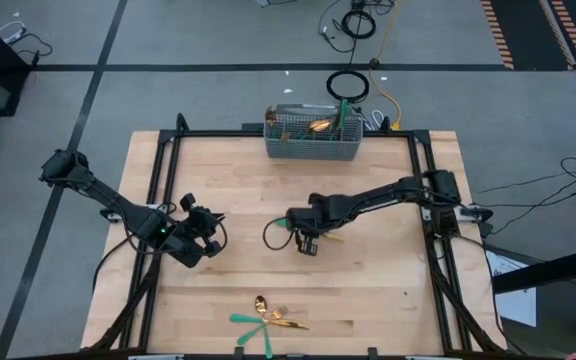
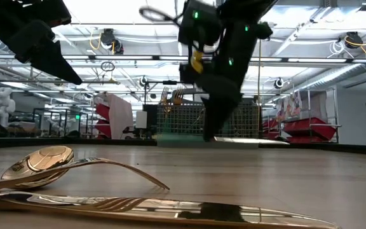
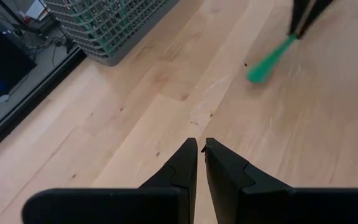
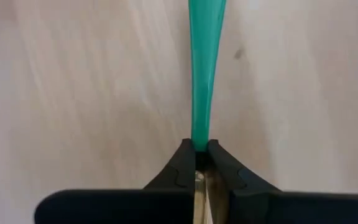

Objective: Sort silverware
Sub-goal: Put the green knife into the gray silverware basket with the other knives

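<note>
My right gripper (image 1: 305,240) is near the table's middle, shut on one piece of silverware (image 1: 280,226). Its teal handle (image 4: 202,74) sticks out toward the table's left and its gold end (image 1: 333,237) toward the right. My left gripper (image 1: 205,236) hangs slightly open and empty to the left of it. A spoon (image 2: 43,160), a fork (image 2: 116,170) and a knife (image 2: 170,211) lie in a loose pile (image 1: 268,320) on the table near its front edge. The grey mesh caddy (image 1: 313,138) stands at the far edge with several pieces upright in it. My right gripper pinches the piece between its two fingers where the teal handle narrows toward the gold part (image 4: 201,134). The fingers come from above, pointing down, and lie across the piece. The piece stays about level, low over the wood; I cannot tell whether it is clear of the table.
Black frame rails (image 1: 168,160) run along the table's left, right and far sides. Bare wood (image 1: 258,185) lies between the grippers and the caddy. The room beyond the table shows shelves and red bins (image 2: 310,130).
</note>
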{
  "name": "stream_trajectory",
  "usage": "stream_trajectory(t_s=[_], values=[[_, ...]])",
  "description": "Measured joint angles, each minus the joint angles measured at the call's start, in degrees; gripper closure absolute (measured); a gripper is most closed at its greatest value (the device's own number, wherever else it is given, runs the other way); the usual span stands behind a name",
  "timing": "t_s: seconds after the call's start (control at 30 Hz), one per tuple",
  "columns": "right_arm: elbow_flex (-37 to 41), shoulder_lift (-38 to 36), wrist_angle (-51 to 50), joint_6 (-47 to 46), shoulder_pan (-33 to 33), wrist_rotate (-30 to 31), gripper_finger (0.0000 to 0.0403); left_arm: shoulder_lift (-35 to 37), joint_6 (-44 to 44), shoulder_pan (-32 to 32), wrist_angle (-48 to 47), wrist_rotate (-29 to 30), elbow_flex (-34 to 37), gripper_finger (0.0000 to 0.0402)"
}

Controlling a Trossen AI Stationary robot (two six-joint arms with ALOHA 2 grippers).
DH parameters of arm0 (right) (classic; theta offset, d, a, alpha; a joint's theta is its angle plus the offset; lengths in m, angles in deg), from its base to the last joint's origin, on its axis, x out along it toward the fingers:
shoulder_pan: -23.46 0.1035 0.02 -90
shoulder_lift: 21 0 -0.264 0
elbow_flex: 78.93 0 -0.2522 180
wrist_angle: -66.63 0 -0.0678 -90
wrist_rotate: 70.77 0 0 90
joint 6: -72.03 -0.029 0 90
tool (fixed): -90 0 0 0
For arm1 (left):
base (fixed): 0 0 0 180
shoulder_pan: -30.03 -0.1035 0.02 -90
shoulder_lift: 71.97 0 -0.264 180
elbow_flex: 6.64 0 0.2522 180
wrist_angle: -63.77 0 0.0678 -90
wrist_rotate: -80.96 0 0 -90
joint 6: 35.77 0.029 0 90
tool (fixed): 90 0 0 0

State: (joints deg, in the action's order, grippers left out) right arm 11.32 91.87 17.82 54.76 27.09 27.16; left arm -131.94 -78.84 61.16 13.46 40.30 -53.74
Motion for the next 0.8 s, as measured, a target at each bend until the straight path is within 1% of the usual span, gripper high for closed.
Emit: stream_trajectory(t_s=[0.23, 0.3, 0.43, 0.53, 0.57, 0.63, 0.67, 0.8], values=[[-0.23, -3.18, 4.51, -0.04, -0.79, 4.55, 0.0403, 0.00, 0.00, 0.00, 0.02, 0.20, 0.00, 0.0360], [-0.28, -4.51, 7.15, -0.06, -1.26, 7.75, 0.0401, 0.00, -0.02, 0.00, 0.02, 0.20, 0.00, 0.0360], [-0.32, -7.34, 14.60, 0.40, -2.54, 16.22, 0.0400, 0.00, -0.04, 0.00, 0.03, 0.21, 0.00, 0.0360], [-0.39, -10.67, 20.20, 3.25, -5.01, 20.47, 0.0400, 0.00, -0.08, 0.00, 0.02, 0.21, 0.00, 0.0360], [-0.48, -11.69, 21.42, 4.33, -6.18, 20.78, 0.0400, 0.00, -0.12, 0.00, 0.02, 0.20, 0.00, 0.0360], [-0.50, -13.44, 21.60, 5.67, -8.52, 19.42, 0.0401, 0.00, -0.13, 0.00, 0.04, 0.20, 0.00, 0.0360], [-0.49, -14.06, 21.21, 6.36, -9.76, 17.03, 0.0401, 0.00, -0.13, 0.00, 0.04, 0.20, 0.00, 0.0360], [-0.49, -13.72, 17.50, 4.36, -13.59, 3.97, 0.0401, 0.00, -0.13, 0.00, 0.07, 0.20, 0.00, 0.0360]])
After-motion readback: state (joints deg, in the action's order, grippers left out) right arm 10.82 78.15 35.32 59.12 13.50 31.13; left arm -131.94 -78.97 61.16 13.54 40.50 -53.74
